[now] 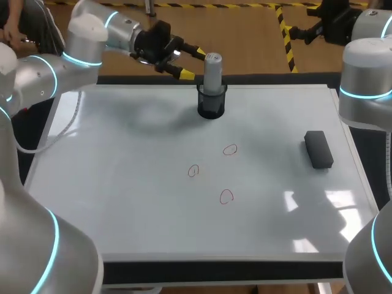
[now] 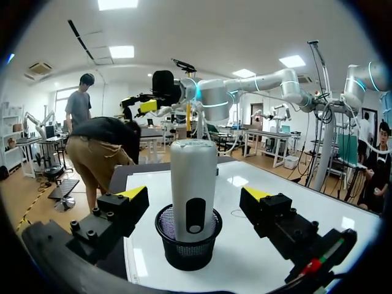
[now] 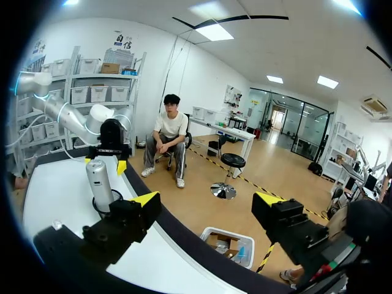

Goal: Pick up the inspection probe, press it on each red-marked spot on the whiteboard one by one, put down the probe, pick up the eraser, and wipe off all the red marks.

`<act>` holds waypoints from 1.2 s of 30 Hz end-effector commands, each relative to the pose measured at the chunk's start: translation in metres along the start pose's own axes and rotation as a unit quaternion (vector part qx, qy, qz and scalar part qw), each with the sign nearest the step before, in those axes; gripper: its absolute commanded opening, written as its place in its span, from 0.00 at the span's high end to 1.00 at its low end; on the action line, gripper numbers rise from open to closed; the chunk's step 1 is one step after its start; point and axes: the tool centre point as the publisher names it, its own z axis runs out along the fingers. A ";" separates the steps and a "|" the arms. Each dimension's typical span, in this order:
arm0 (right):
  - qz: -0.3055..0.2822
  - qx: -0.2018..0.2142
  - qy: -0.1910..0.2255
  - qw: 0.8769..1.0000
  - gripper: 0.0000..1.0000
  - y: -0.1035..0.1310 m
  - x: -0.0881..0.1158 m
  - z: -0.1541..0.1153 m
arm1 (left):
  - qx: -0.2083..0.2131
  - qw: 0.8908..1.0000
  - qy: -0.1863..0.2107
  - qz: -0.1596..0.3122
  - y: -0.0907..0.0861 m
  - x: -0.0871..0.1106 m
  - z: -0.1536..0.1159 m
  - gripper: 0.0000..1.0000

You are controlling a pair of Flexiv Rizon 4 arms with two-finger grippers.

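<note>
The inspection probe (image 1: 212, 72), a pale grey cylinder with a dark oval slot, stands upright in a black mesh cup (image 1: 211, 103) at the whiteboard's (image 1: 122, 184) 12 o'clock edge. At its 9 o'clock, close by, the left gripper (image 1: 194, 64) is spread wide and empty. The right gripper (image 3: 208, 199) is likewise wide and empty.

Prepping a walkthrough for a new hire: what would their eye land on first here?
The silver probe standing upright in a black mesh cup at the far edge of the whiteboard, with the left gripper open just short of it. Then three red marks mid-board and the dark eraser lying to their right.
</note>
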 end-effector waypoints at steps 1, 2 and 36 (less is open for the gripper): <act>0.000 0.000 0.000 1.000 0.00 0.000 0.000 0.000 | 0.001 0.994 0.111 0.001 0.005 -0.010 0.007 0.00; 0.000 0.000 0.000 1.000 0.00 0.000 0.000 0.000 | 0.001 0.994 0.112 0.002 0.005 -0.010 0.008 0.00; 0.000 0.000 0.000 1.000 0.00 0.000 0.000 0.000 | 0.002 0.998 0.063 -0.005 0.017 -0.009 0.047 0.00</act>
